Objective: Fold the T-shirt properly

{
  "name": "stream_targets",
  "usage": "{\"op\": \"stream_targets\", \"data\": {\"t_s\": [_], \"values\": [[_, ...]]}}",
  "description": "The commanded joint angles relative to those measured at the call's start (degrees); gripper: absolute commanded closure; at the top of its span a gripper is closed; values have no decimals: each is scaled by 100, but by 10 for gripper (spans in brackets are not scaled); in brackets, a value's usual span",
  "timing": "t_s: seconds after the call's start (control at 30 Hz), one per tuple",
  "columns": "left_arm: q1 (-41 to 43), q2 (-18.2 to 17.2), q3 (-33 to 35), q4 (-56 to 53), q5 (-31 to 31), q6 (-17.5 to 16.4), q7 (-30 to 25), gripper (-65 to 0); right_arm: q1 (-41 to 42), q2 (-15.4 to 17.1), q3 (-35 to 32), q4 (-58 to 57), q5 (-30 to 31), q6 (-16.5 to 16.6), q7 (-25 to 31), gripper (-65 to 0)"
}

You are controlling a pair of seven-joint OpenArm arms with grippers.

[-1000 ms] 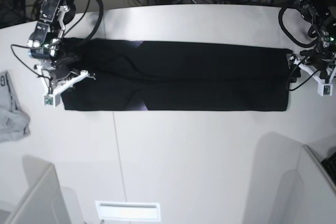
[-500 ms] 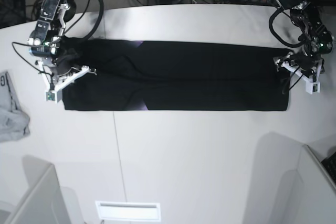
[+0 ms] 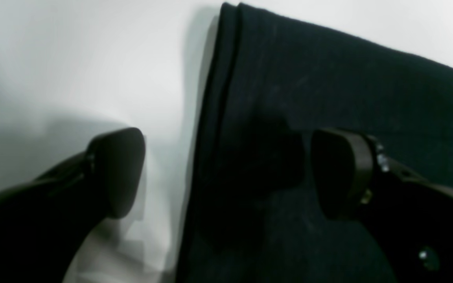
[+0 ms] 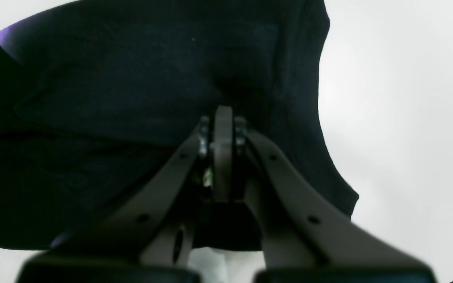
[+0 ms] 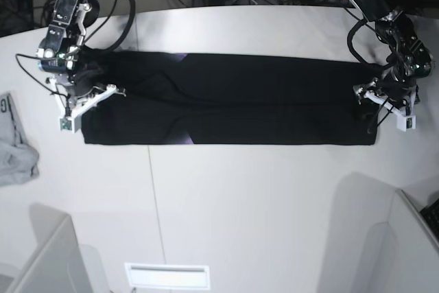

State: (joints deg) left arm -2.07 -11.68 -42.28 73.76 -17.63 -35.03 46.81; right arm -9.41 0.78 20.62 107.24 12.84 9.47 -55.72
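Jaws spread, left gripper (image 3: 226, 173) now astride T-shirt (image 5: 233, 97) edge; right gripper (image 4: 223, 118) clamped (apparently on cloth).

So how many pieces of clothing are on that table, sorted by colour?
Black: 1, the T-shirt, folded into a long strip
Light grey: 1, the small garment at the table's edge
Total: 2
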Motion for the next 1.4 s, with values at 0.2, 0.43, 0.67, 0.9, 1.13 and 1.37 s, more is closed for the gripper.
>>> {"op": "stream_targets", "data": {"t_s": [0.2,0.43,0.67,0.9,1.13,1.37], "values": [[0,-32,259,-382,18,-1,238,-393,49,41,8,102,39,-11,82,0],[-18,-58,250,-681,18,-1,229,-13,-233,94,61,225,1112,-11,117,0],[-106,-568,233,-655,18,-1,229,0,-435,94,26,445,1446,-11,117,0],[-114,-849,233,-250,26,-10,229,0,-435,94,26,463,1446,-11,109,0],[413,-665,285,1139,70,8,256,0,-426,85,26,454,1446,-11,109,0],[1055,-137,408,2317,70,8,273,0,-391,85,26,436,1446,-11,100,0]]}}
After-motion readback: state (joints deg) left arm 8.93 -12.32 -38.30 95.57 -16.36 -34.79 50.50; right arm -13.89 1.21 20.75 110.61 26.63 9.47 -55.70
